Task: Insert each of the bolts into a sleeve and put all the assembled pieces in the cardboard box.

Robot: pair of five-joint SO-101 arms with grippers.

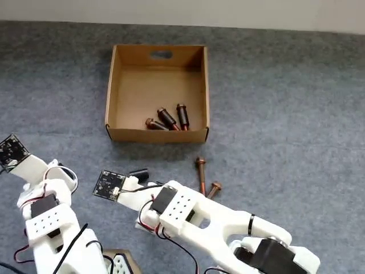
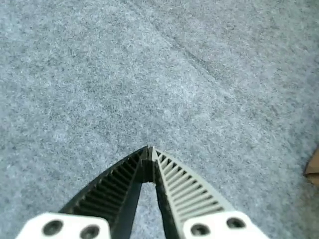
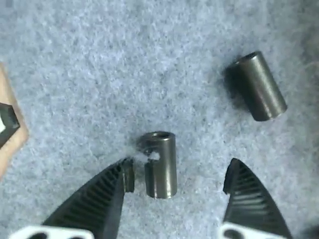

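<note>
Jaws of my right gripper (image 3: 180, 172) stand spread around one sleeve (image 3: 160, 164) that lies flat on the grey carpet (image 3: 75, 74), one tip just beside it. I judge this a line-up for grasping it so a bolt can go in. My left gripper (image 2: 149, 149) is pressed together on nothing, low over bare carpet. A second sleeve (image 3: 256, 87) lies near the first. Farther off, two loose bolts (image 1: 201, 176) lie just in front of the cardboard box (image 1: 111, 91), where three assembled pieces (image 1: 167, 118) rest near the front wall. Sleeves and box walls look plain; I can read no writing.
</note>
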